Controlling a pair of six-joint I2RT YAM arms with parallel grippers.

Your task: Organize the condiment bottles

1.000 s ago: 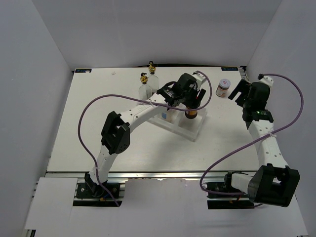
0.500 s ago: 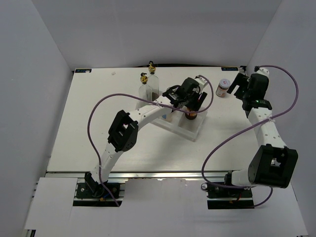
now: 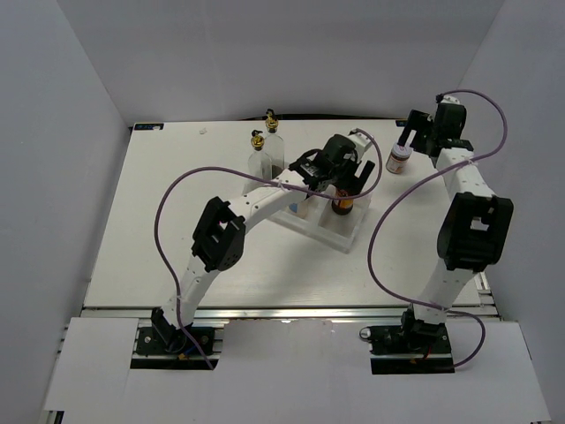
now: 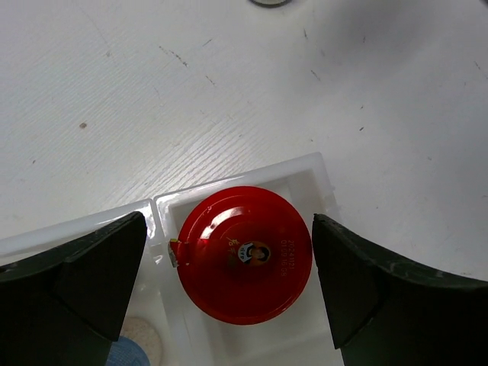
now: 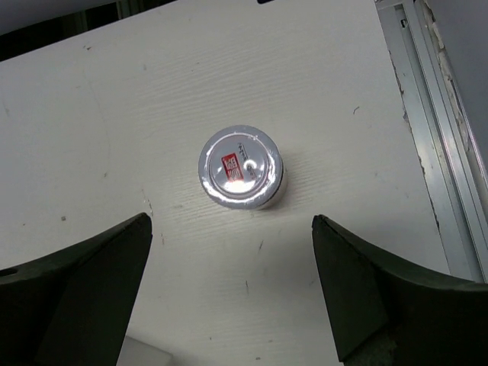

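The dark red-lidded jar [image 4: 244,254] stands in the end compartment of the white tray [image 4: 320,171]. My left gripper [image 4: 229,278] is open above it, one finger on each side and clear of the lid. In the top view that jar [image 3: 342,203] sits just below the left gripper [image 3: 347,179]. The small white-lidded jar [image 5: 241,168] stands on the table beyond my open, empty right gripper [image 5: 229,290]. In the top view this jar [image 3: 399,157] is beside the right gripper [image 3: 411,140]. Two tall glass bottles [image 3: 258,148] [image 3: 271,125] stand at the back. The shakers are mostly hidden.
The tray [image 3: 349,231] lies slanted at mid-table under the left arm. A pale, blue-labelled item [image 4: 137,343] shows in the neighbouring compartment. The table's right edge and a metal rail [image 5: 438,137] run close to the white-lidded jar.
My right arm has swung towards the back of the table and brought its open gripper to the white-lidded jar. The left gripper has hardly moved over the red-lidded jar.
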